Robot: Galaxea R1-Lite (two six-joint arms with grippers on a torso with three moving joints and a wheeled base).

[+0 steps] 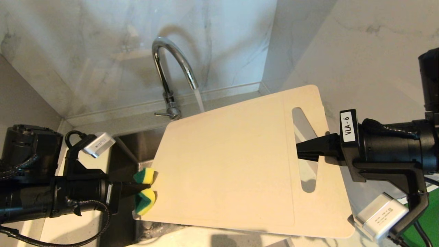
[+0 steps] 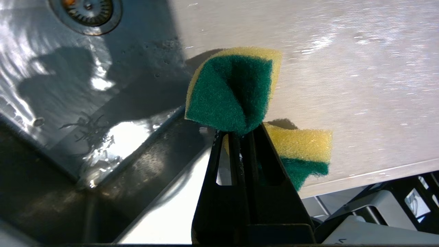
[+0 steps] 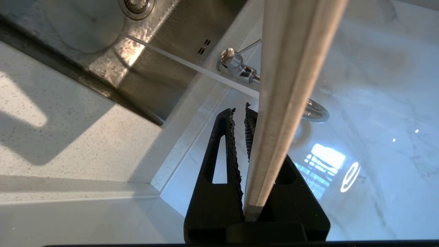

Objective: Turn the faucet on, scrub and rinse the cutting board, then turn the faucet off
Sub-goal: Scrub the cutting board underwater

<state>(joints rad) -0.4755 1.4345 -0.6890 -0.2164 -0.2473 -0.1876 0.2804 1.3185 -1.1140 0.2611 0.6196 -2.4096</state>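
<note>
The right end effector was clamped on the cutting board at its handle slot, holding it over the sink below the faucet, whose water ran down behind the board into the sink. The left end effector was pinched on a green-and-yellow sponge, pressed against the board's edge farthest from the slot.
</note>
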